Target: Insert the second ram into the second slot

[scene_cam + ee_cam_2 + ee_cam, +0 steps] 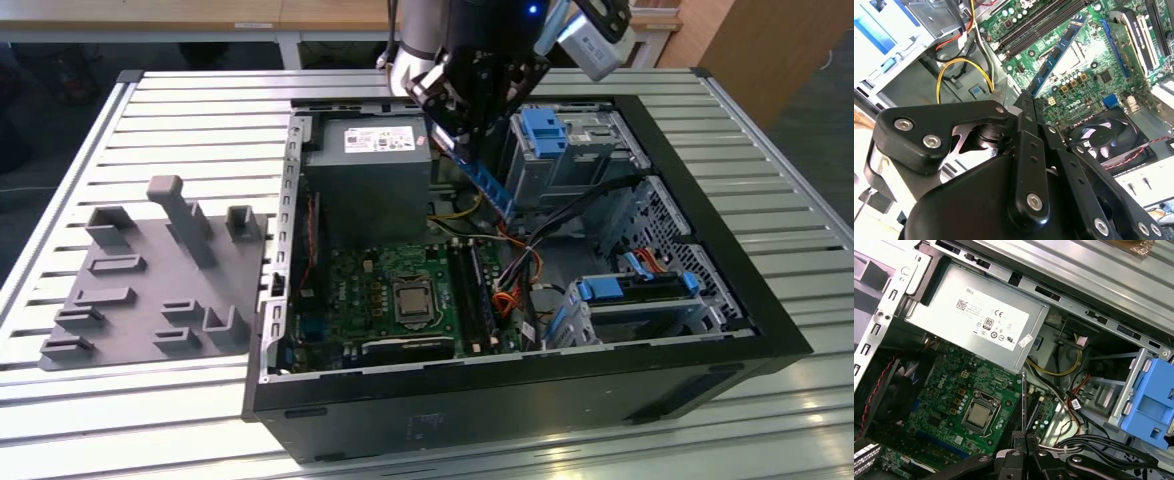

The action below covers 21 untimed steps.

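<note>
The gripper (pixel 461 138) had its jaws closed narrow on one end of the memory stick (pixel 489 187), which hung tilted above the motherboard (pixel 380 272), apparently clear of its slots (pixel 470 288).

The claw (pixel 1027 97) has smooth black links with a soft sheen and bright steel screw heads. Clamped in it, the second ram (pixel 1059 50) is glossy blue circuit board carrying matt black chips. Under the claw, the motherboard (pixel 944 390) is lacquered green board. Beyond it, the power supply (pixel 954 290) is dull grey sheet metal with paper labels. Beside the claw, a drive-bay latch (pixel 1149 400) is smooth blue plastic. Around the case, away from the claw, the table (pixel 174 110) is ribbed, brushed aluminium.
</note>
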Tool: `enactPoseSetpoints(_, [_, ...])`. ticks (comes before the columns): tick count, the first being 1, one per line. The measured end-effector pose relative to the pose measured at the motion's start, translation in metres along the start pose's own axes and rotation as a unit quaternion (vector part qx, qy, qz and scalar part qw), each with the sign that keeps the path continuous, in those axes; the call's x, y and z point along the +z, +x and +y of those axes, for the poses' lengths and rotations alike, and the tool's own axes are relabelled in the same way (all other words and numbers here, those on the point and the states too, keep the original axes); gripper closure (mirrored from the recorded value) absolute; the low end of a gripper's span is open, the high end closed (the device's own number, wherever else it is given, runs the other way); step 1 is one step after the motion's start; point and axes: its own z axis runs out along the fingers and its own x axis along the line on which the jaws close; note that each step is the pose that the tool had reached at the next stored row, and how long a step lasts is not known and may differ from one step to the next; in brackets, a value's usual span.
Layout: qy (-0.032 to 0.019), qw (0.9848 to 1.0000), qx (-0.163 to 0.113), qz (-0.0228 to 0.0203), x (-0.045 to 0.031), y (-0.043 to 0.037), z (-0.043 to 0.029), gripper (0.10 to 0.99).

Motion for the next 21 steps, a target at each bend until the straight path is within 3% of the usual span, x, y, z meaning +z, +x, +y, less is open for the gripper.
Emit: enactPoseSetpoints(21, [0.0006, 0.9989, 0.048, -0.0015, 0.0000, 0.0000, 0.0000, 0.965])
